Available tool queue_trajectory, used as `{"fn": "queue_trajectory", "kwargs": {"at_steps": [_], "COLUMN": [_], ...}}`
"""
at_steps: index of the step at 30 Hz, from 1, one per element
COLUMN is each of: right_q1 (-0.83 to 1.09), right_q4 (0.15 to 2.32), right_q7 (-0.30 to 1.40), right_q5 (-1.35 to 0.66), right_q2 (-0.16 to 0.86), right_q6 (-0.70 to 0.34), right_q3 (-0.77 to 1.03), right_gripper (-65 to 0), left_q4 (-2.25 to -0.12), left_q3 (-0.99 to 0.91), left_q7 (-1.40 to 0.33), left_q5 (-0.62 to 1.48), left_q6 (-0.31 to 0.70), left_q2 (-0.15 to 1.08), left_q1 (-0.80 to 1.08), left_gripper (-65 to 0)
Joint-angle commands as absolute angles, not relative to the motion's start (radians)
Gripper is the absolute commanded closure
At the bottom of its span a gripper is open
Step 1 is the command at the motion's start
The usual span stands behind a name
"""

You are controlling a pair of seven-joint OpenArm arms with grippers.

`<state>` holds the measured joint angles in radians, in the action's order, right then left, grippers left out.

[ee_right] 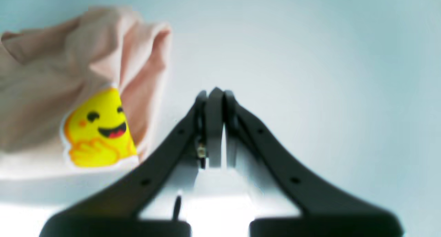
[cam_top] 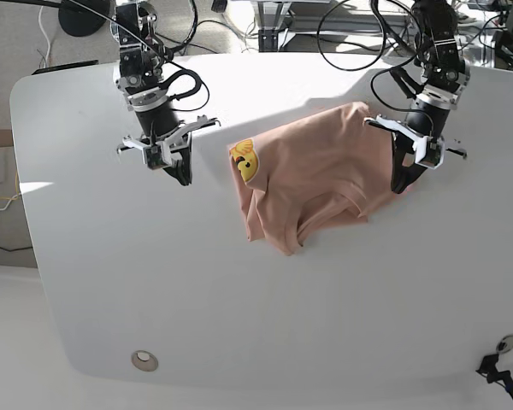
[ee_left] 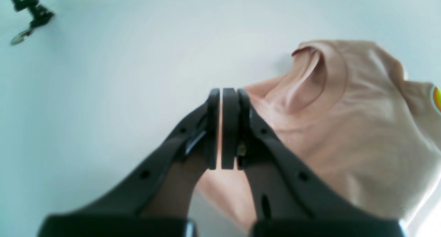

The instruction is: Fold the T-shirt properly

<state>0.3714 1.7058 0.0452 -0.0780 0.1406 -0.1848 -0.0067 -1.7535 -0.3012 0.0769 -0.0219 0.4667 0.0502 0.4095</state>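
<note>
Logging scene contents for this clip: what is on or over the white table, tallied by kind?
T-shirt, pink, crumpled, yellow print showing: 1
Grippers, left gripper and right gripper, both shut and holding nothing: 2
Round fittings set in the table: 2
Total: 5

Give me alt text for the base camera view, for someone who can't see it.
A wrinkled pink T-shirt lies bunched on a white table, a yellow cartoon print on its folded edge. The shut right gripper hangs beside it over bare table; the shut left gripper is at its opposite edge.
</note>
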Motion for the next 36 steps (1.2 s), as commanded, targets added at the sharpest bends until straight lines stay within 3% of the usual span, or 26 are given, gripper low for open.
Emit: {"fn": "queue_trajectory", "kwargs": {"at_steps": [1, 11, 14, 23, 27, 36], "right_q1": [0.407, 0.785, 0.908, 1.176, 1.181, 0.911], "right_q4": [1.785, 1.959, 1.957, 1.908, 1.764, 1.213], "right_q7": [0.005, -0.031, -0.117, -0.124, -0.124, -0.252], "right_q5": [-0.084, -0.085, -0.085, -0.087, -0.087, -0.076], "right_q2": [0.136, 0.136, 0.137, 0.137, 0.102, 0.074], "right_q6": [-0.196, -0.193, -0.193, -0.202, -0.202, -0.251], "right_q3": [0.025, 0.061, 0.082, 0.145, 0.137, 0.136], "right_gripper": [0.0, 0.0, 0.0, 0.0, 0.0, 0.0], "left_q4": [-1.796, -1.956, -1.954, -1.867, -1.698, -1.285], "left_q3": [-0.305, -0.329, -0.371, -0.375, -0.372, -0.331], "left_q7": [0.133, 0.136, 0.17, 0.205, 0.205, 0.205], "left_q5": [-0.004, 0.001, 0.001, 0.081, 0.091, -0.048], "left_q6": [0.452, 0.447, 0.447, 0.45, 0.45, 0.45], "left_q2": [0.051, -0.012, -0.053, -0.062, -0.058, -0.056], "left_q1": [0.449, 0.845, 0.931, 1.156, 1.161, 0.914], "left_gripper": [0.0, 0.0, 0.0, 0.0, 0.0, 0.0]}}
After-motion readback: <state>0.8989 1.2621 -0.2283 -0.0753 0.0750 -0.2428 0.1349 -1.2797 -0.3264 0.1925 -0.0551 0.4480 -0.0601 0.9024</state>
